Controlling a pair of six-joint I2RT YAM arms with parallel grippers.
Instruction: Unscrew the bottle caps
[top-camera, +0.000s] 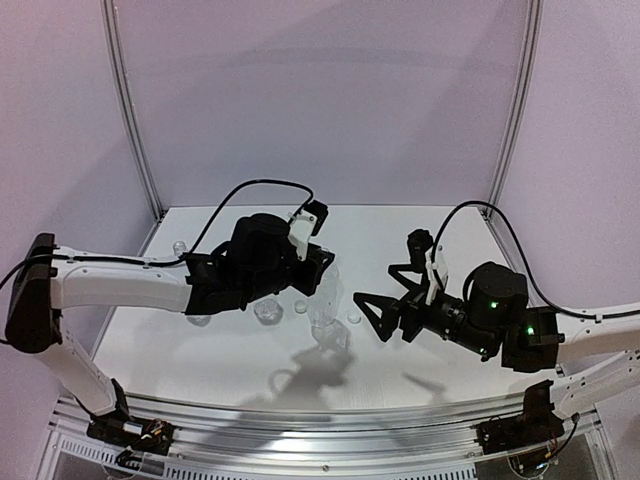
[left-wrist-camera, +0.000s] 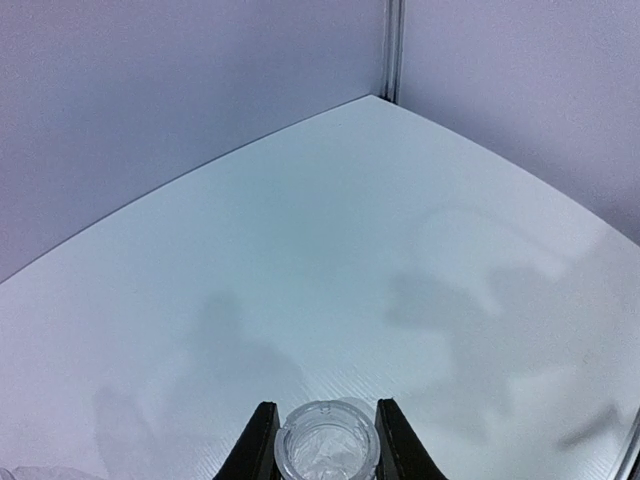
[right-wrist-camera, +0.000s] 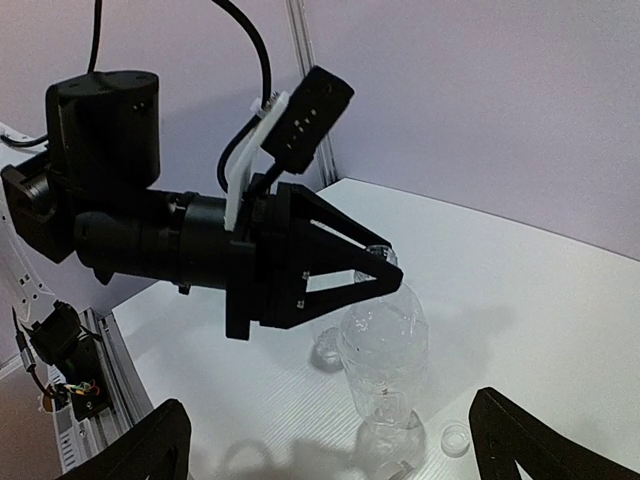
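left end effector (right-wrist-camera: 383, 262) closed on the neck of an upright bottle (right-wrist-camera: 385, 345) on the table (right-wrist-camera: 540, 300); the bottle mouth, seen from above in the left wrist view, is uncapped. right end effector (top-camera: 374, 285) wide open, holding nothing, just beside the bottle. a loose cap (right-wrist-camera: 455, 437) lies on the table near the bottle's base

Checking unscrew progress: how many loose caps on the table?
2. One cap lies just right of the bottle held by the left tool, the other cap just left of it. A third may be hidden under the arms.
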